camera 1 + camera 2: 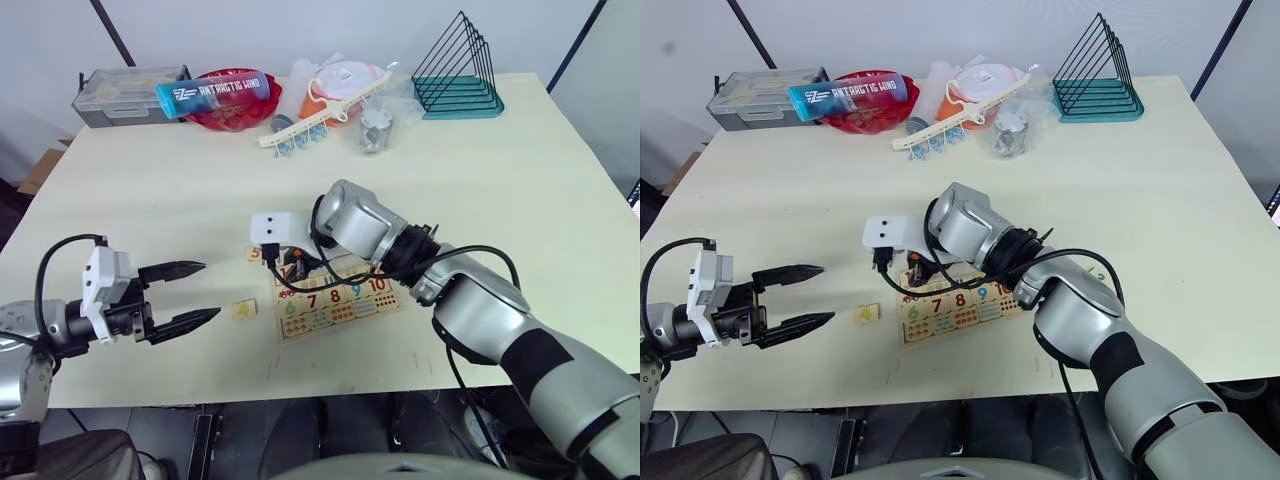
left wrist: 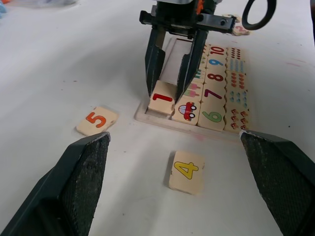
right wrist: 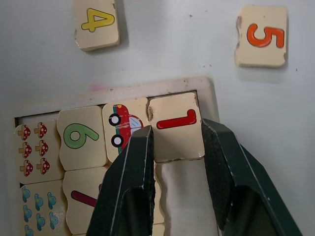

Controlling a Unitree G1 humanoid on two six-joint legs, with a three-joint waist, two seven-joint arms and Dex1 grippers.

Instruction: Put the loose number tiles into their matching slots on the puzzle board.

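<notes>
Though straddling tile 1 (image 3: 174, 129), right fingers (image 3: 133, 187) hide contact; left fingers (image 1: 178, 295) gape empty.

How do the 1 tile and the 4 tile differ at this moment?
The 1 tile sits in the puzzle board's corner slot between the right gripper's fingers; the 4 tile lies loose on the table, off the board, untouched. The 1 is red; the 4 is yellow. Both are small light-wood squares, face up.

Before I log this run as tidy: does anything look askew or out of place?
Yes. Tile 1 sits slightly crooked in the puzzle board corner, between the right gripper jaws. Tiles 4 and 5 lie loose on the table, off the board.
</notes>
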